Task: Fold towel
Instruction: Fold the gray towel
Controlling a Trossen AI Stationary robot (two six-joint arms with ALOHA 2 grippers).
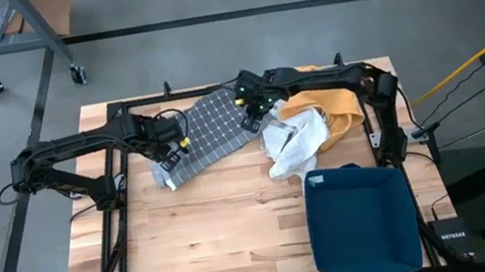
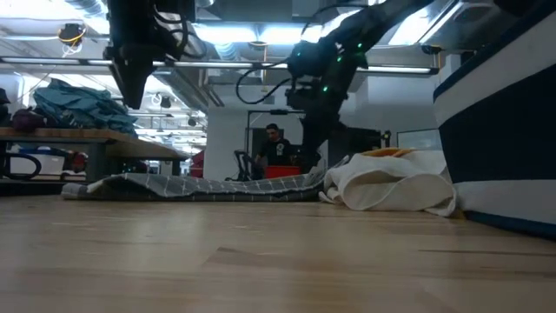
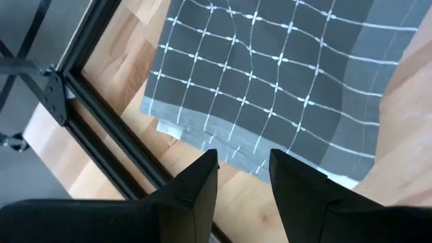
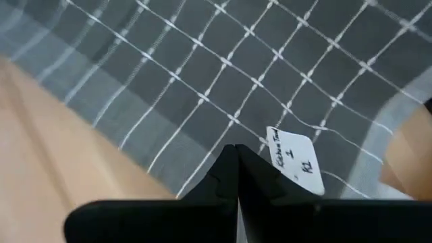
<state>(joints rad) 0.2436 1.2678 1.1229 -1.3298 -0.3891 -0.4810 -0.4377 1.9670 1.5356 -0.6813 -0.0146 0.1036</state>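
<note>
The grey towel (image 1: 207,130) with thin white checks lies folded and flat on the wooden table (image 1: 221,240), toward its far side. My left gripper (image 3: 243,169) hangs open above the towel's left end (image 3: 202,131), well clear of it in the low view. My right gripper (image 4: 236,162) is shut and points down over the towel's right end, next to a small white label (image 4: 293,158) on the cloth. In the high view, my left gripper (image 1: 175,150) and my right gripper (image 1: 254,114) stand over opposite ends of the towel. My right gripper's shut fingertips (image 4: 226,172) point steeply down at the towel's right end beside the label. The fingers hide the spot beneath them, so I cannot tell whether they touch the cloth. The towel lies flat on the table there.
A white cloth (image 1: 296,142) and a mustard cloth (image 1: 332,105) lie heaped just right of the towel. A dark blue bin (image 1: 362,215) stands at the near right. Bare wood spreads across the table's near left. A person (image 2: 274,143) sits in the room beyond.
</note>
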